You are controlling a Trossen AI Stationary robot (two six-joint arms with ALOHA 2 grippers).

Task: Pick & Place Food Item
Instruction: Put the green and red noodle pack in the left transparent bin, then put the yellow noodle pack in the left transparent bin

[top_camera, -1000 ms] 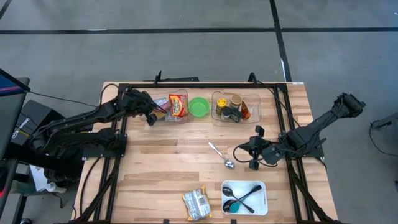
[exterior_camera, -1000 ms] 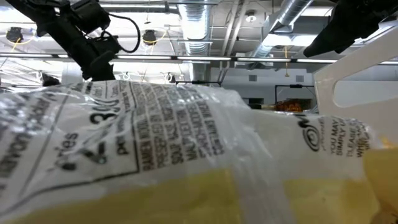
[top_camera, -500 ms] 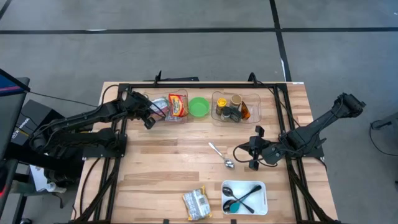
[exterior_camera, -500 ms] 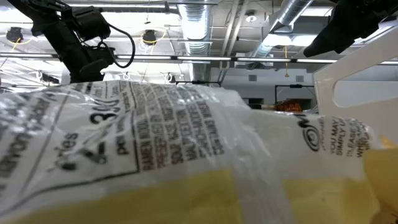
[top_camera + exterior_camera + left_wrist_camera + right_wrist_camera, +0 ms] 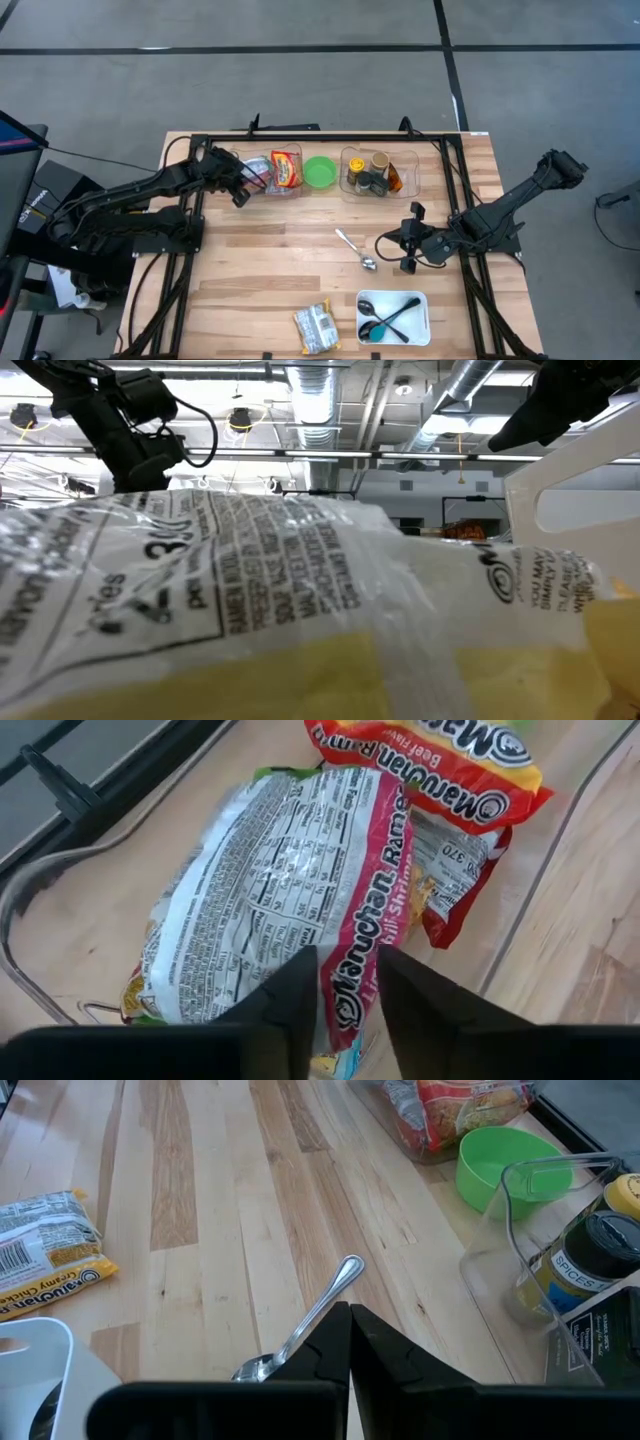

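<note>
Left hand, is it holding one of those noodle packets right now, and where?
Nothing held: the left hand hangs slightly open just above a ramen packet in the clear bin, fingers off it.

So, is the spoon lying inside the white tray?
No, the spoon lies on the bare table, above the white tray.

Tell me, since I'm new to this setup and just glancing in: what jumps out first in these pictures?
The left gripper hangs just above a clear bin of ramen packets at the table's back left, fingers slightly apart. Beside the bin sit a bright green bowl and a second clear bin of spice jars. Near the front edge another ramen packet lies so close to the low camera that it fills that view.
</note>
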